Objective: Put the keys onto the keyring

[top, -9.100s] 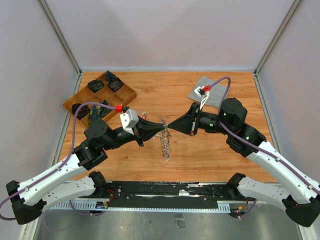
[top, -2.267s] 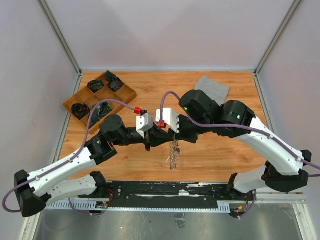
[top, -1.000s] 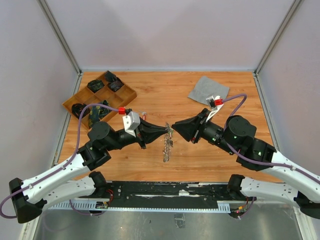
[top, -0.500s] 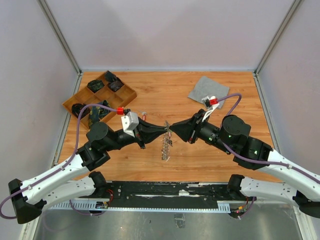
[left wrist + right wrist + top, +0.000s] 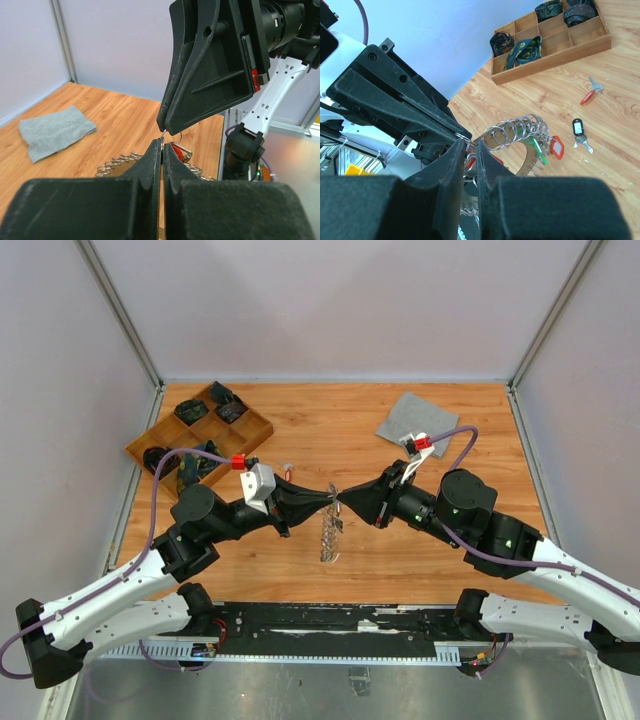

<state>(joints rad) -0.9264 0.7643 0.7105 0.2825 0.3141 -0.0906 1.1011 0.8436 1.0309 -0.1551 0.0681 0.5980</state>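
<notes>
Right end effector [image 5: 345,504], jaws narrowing yet slightly parted, now meets keyring [image 5: 330,535] pinched in pressed-together left end effector [image 5: 331,499], seemingly ready to grip.

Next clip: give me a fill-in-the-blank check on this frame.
The left gripper is shut on the ___.
The loose keys on the table carry one black tag and one ___ tag.
The cloth is ___.
The wooden tray lies on the robot's ___ side.
Missing: keyring; red; grey; left.
</notes>
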